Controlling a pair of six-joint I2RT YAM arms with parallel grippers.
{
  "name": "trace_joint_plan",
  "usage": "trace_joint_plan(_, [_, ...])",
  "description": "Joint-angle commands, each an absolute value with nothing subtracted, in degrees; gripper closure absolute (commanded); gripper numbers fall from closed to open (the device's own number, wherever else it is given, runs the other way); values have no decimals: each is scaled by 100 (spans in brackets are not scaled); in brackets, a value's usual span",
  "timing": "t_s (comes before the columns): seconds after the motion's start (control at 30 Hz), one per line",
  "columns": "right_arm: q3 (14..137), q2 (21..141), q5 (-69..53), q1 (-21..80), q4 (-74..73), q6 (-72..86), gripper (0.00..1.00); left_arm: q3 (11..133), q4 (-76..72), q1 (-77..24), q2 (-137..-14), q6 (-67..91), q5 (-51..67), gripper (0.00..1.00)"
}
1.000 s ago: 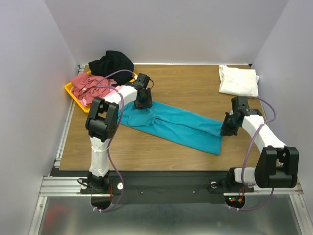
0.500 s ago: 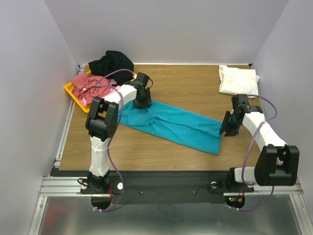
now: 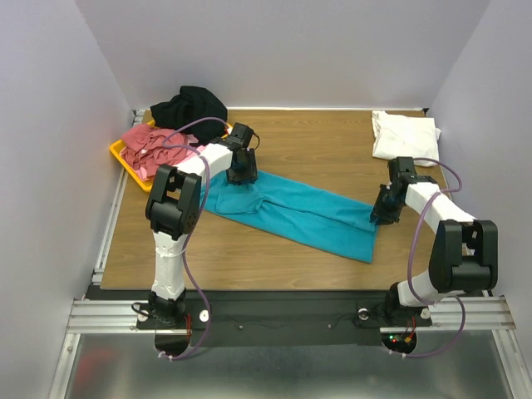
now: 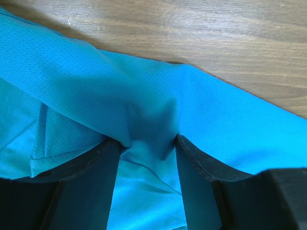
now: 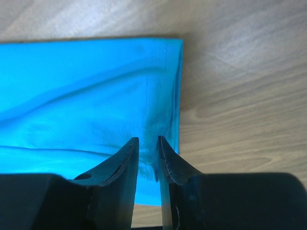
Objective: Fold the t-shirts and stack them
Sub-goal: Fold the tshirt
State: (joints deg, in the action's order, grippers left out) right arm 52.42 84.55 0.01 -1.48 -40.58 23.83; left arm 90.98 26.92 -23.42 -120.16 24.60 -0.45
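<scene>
The teal t-shirt (image 3: 299, 212) lies stretched in a long band across the wooden table. My left gripper (image 3: 241, 176) sits on its far left end; in the left wrist view the gripper (image 4: 146, 141) is part open with a bunched fold of teal cloth (image 4: 144, 96) between its jaws. My right gripper (image 3: 379, 218) is at the shirt's right end; in the right wrist view the gripper (image 5: 147, 140) is nearly closed on the cloth just inside the hemmed edge (image 5: 172, 96). A white shirt (image 3: 406, 137) lies folded at the back right. A black shirt (image 3: 189, 106) and dusty red and pink shirts (image 3: 154, 145) lie in a heap at the back left.
A yellow plastic tray (image 3: 119, 152) under the red and pink shirts stands at the back left corner. Grey walls close in the table on three sides. Bare wood (image 3: 316, 150) shows between the teal shirt and the white shirt.
My right arm has swung its elbow inward and its gripper has shifted slightly left and back at the shirt's right edge. The left arm and the shirt have not visibly moved.
</scene>
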Motion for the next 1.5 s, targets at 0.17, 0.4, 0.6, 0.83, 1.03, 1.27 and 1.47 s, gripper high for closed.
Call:
trace_joint_plan(0.17, [5168, 8455, 35, -176, -3577, 2408, 80, 9167, 2804, -2303, -11988, 2382, -44, 39])
trace_joint_plan(0.4, [4984, 8113, -316, -176, -3708, 2452, 80, 9158, 2804, -2311, -11979, 2391, -44, 39])
trace_joint_plan(0.6, [4843, 7998, -351, -176, -3858, 2426, 80, 9220, 2830, -2303, -11997, 2391, -35, 39])
trace_joint_plan(0.83, [4869, 8217, -404, -176, -3858, 2338, 100, 9246, 2830, -2303, -12023, 2391, -26, 39])
trace_joint_plan(1.03, [4834, 8025, -483, -176, -4016, 2259, 100, 9167, 2769, -2303, -11997, 2417, -26, 39])
trace_joint_plan(1.27, [4693, 7612, -598, -176, -4350, 2311, 100, 9070, 2707, -2303, -11953, 2426, -26, 39])
trace_joint_plan(1.47, [4816, 7462, -563, -176, -4623, 2303, 100, 8991, 2672, -2303, -11909, 2435, -35, 39])
